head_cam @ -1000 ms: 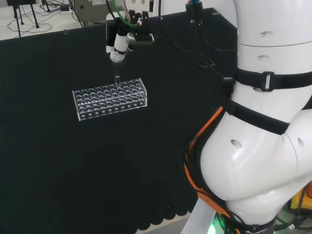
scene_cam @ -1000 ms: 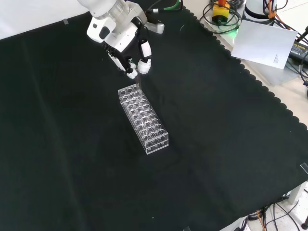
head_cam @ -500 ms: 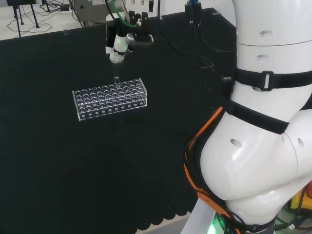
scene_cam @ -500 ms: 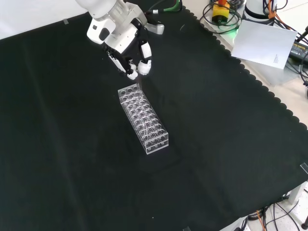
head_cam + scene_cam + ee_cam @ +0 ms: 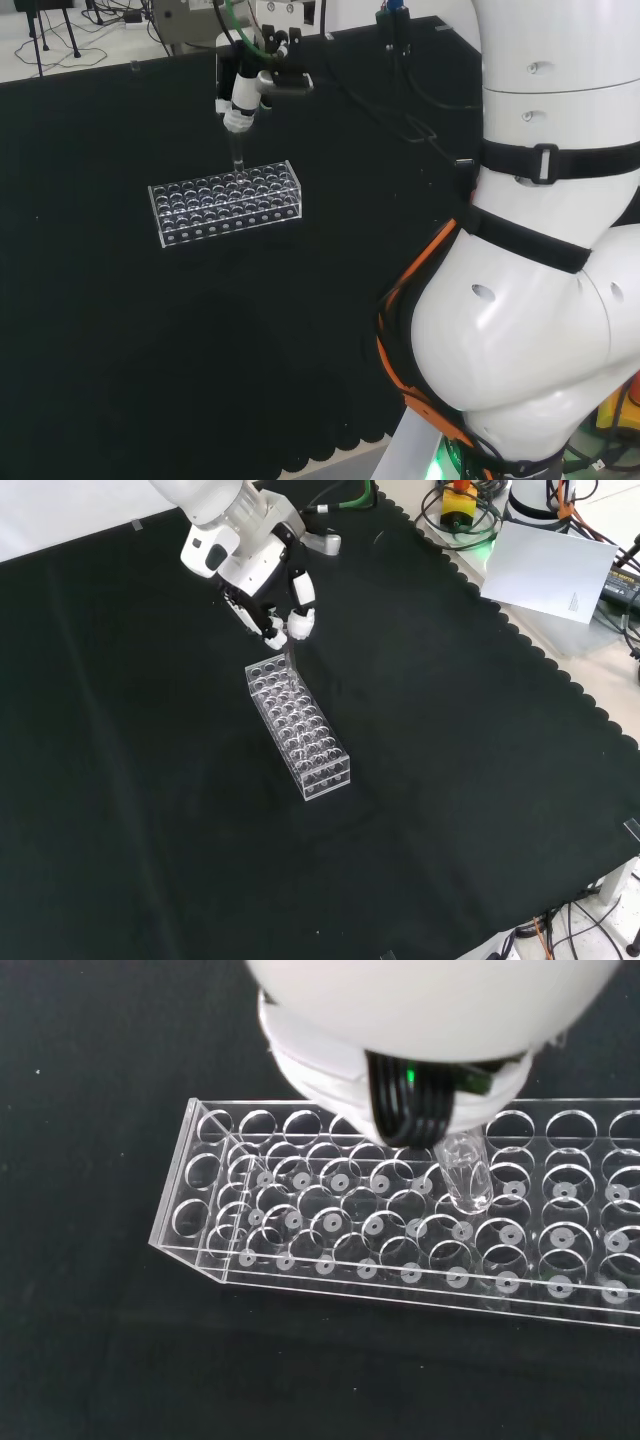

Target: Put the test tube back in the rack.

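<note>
A clear plastic test tube rack (image 5: 225, 203) (image 5: 298, 725) (image 5: 400, 1230) with many round holes lies on the black cloth. The hand (image 5: 243, 92) (image 5: 272, 590) hangs over the rack's far long edge in the head view, at its upper end in the front view. Its fingers are curled round a clear test tube (image 5: 238, 158) (image 5: 289, 654) (image 5: 464, 1175) that points straight down. The tube's rounded lower end hovers just above the rack's holes, clearly seen in the wrist view, where a blurred white part of the hand (image 5: 420, 1020) covers the tube's upper length.
Cables (image 5: 400, 90) trail over the cloth behind the rack in the head view. A white sheet of paper (image 5: 555, 570) and cabling lie off the cloth's scalloped edge (image 5: 560, 680) at the front view's upper right. The arm's white links (image 5: 540, 250) stand at the head view's right.
The hand with the tube has stayed almost still over the same spot on the rack. The rack has not moved.
</note>
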Tool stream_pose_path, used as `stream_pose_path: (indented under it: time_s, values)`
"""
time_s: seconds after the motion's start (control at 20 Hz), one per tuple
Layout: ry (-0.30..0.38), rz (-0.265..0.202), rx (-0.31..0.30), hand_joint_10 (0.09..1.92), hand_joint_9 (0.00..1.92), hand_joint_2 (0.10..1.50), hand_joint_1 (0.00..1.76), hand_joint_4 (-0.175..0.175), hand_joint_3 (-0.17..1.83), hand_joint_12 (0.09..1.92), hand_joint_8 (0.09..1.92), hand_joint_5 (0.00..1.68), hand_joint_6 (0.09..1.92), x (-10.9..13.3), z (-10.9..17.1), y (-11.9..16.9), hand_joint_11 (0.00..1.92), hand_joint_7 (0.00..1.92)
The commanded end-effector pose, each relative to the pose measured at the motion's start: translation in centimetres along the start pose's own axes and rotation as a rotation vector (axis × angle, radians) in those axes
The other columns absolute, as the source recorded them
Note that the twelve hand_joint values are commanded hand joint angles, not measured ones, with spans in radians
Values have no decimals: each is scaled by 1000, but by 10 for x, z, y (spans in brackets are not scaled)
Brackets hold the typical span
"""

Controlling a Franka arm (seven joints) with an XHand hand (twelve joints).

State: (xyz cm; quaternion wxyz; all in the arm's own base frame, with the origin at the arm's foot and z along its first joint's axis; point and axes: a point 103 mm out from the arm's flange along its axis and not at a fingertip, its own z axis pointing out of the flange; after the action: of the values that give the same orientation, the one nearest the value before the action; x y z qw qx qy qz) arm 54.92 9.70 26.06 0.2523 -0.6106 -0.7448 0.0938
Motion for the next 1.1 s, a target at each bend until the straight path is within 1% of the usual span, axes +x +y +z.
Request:
stream_pose_path:
  time_s: [0.05,0.25,1.1]
  values:
    - [-1,10,8,212,1501,568,1444,-175,686,1038,608,1464,87,-2,5,5,1436,1471]
    - [2,16,17,212,1501,569,1444,-175,686,1038,608,1464,87,-4,6,8,1436,1471]
    - [5,24,13,212,1501,568,1444,-175,686,1038,606,1466,87,-10,8,16,1436,1472]
